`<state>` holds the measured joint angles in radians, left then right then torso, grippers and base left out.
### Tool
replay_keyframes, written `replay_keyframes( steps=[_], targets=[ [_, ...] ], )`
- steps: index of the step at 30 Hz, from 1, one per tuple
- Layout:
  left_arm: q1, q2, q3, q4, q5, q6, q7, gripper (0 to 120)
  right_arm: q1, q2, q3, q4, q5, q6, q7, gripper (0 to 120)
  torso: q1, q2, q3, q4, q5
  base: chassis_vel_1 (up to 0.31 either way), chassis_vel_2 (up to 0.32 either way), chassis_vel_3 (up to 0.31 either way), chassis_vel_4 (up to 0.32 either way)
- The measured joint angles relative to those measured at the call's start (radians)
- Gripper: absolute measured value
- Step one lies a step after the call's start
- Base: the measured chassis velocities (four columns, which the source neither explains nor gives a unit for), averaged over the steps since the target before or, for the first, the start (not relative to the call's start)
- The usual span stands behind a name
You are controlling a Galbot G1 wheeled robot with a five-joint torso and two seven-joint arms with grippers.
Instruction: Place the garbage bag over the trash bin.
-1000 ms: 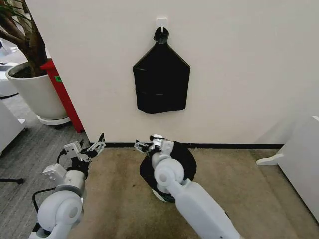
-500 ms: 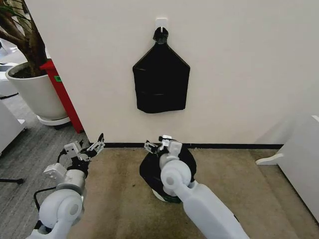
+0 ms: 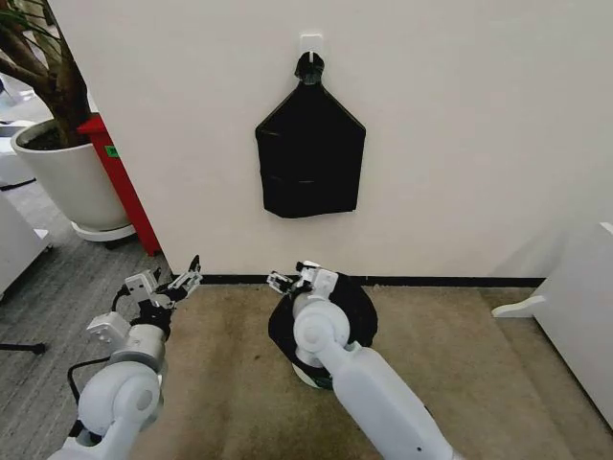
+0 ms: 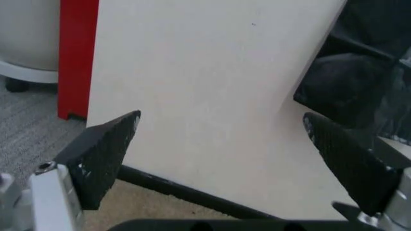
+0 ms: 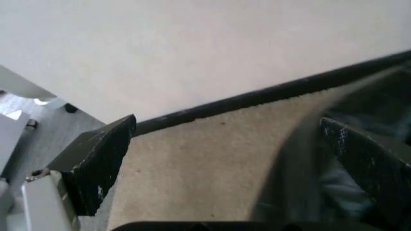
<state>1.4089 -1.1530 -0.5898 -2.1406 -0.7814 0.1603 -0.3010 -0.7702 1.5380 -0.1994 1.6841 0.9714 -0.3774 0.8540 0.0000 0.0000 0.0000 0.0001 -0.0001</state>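
A flat black bundle of bags (image 3: 310, 153) hangs from a wall hook (image 3: 309, 43) at upper centre of the head view, above the tan carpet (image 3: 220, 364) that fills the lower half. At lower centre, the garbage bag (image 3: 356, 305) already drapes over the trash bin (image 3: 305, 374), whose white wall peeks out under the black plastic; most of the bin is hidden by the right arm, so how evenly the bag sits on the rim cannot be judged. By these views the covering looks largely done, with at most some tidying of the rim left. The right gripper (image 3: 291, 279) hovers at the bag's upper-left edge, claws spread and holding nothing. The left gripper (image 3: 175, 285), at lower left, also stands released and empty, well apart from the bin.
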Motion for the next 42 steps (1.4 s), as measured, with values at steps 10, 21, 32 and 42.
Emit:
replay_keyframes(
  steps=[10,21,32,42],
  targets=[
    [0.004,-0.003,0.003,0.002,0.002,-0.008,0.002,100,-0.02,-0.043,0.0,0.052,-0.009,-0.001,0.048,100,0.0,0.0,0.0,-0.0004,0.0002,0.0,0.0,0.0,0.0],
    [0.001,-0.004,0.007,0.012,0.005,-0.008,0.007,100,-0.083,-0.095,0.04,0.072,0.018,0.002,0.027,100,0.0,0.0,0.0,-0.0001,0.0002,0.0,0.0,0.0,0.0],
    [0.001,-0.001,0.013,0.007,0.008,-0.008,0.007,100,-0.046,-0.047,0.047,0.017,0.046,0.018,0.008,100,0.0,0.0,0.0,-0.0001,0.0001,0.0,0.0,0.0,0.0],
    [0.004,-0.003,0.018,0.008,0.023,-0.023,0.007,100,0.035,0.044,-0.001,-0.061,0.01,0.012,0.055,100,0.0,0.0,0.0,0.0003,0.0,0.0,0.0,0.0,0.0]
  ],
)
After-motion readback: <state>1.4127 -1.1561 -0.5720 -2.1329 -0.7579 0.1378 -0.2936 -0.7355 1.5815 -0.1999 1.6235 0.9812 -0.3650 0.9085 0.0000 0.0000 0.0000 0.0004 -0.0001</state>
